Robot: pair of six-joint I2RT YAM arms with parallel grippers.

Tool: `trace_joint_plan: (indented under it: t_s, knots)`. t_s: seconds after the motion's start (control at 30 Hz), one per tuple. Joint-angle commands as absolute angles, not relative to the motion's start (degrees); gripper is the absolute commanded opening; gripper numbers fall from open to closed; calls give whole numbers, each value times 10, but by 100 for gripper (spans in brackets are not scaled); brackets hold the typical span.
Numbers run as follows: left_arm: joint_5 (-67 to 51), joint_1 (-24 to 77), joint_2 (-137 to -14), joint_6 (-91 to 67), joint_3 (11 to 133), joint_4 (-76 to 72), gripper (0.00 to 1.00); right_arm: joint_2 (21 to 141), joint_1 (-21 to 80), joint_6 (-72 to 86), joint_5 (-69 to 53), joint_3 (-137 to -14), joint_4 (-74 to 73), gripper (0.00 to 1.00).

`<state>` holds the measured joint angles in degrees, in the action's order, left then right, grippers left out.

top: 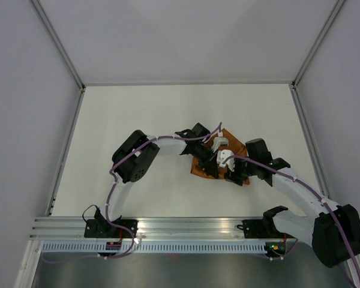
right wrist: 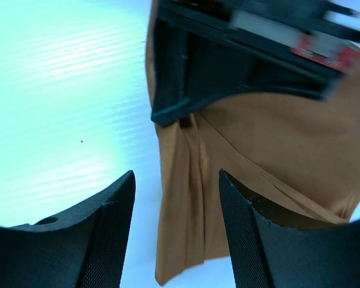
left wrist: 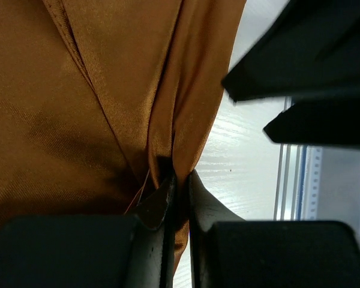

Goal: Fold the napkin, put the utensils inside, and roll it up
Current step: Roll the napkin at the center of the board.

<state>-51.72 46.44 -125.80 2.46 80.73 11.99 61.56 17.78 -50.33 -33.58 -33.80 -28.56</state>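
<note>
The rust-brown napkin point(top: 198, 167) lies bunched at the middle of the table, mostly hidden under both grippers. My left gripper point(top: 209, 168) is shut on a raised fold of the napkin point(left wrist: 96, 102); in the left wrist view its jaws point(left wrist: 181, 177) pinch the cloth between them. My right gripper point(top: 231, 175) is open just right of it. In the right wrist view its fingertips point(right wrist: 176, 174) straddle a hanging, creased corner of the napkin point(right wrist: 186, 228) without touching it. The left gripper's fingers point(right wrist: 168, 111) hold the cloth above that corner. The knife is hidden.
The white table point(top: 138, 120) is fenced by grey walls and metal posts. An aluminium rail point(top: 186, 227) carrying both arm bases runs along the near edge; it also shows in the left wrist view point(left wrist: 288, 180). The right gripper's black body point(left wrist: 306, 66) hangs close beside the left one.
</note>
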Motion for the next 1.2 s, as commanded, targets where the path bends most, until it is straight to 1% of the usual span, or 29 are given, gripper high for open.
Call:
trace_joint_plan:
  t_s: [0.0, 0.23, 0.33, 0.47, 0.53, 0.57, 0.6, 0.63, 0.7, 0.8, 0.97, 1.1, 1.17]
  knots:
    - [-519, 461, -1308, 6, 817, 220, 2, 607, 233, -503, -269, -305, -193, 64]
    - [-525, 457, -1321, -10, 831, 232, 2, 651, 298, -491, -207, -269, -109, 64]
    - [-526, 456, -1322, -10, 831, 234, 2, 667, 313, -486, -198, -263, -87, 63]
    - [-533, 454, -1322, -10, 831, 236, 3, 690, 328, -482, -190, -262, -75, 60]
    - [-531, 454, -1322, -11, 833, 235, 4, 705, 330, -482, -189, -265, -77, 53]
    - [-533, 452, -1321, -12, 834, 236, 8, 710, 330, -483, -190, -269, -81, 48]
    - [-532, 451, -1319, -14, 834, 235, 11, 716, 330, -483, -192, -272, -87, 38]
    - [-530, 451, -1318, -17, 836, 236, 13, 728, 330, -484, -194, -282, -104, 34]
    - [-525, 446, -1307, -33, 834, 224, 22, 743, 330, -490, -204, -294, -123, 27]
    - [-527, 439, -1276, -65, 823, 187, 27, 767, 330, -497, -221, -311, -158, 20]
    - [-544, 418, -1229, -116, 806, 129, 32, 807, 311, -511, -268, -351, -225, 17]
    - [-548, 406, -1190, -149, 789, 86, 33, 856, 291, -537, -310, -401, -296, 16]
    - [-531, 400, -1165, -164, 774, 64, 33, 887, 275, -555, -336, -432, -337, 15]
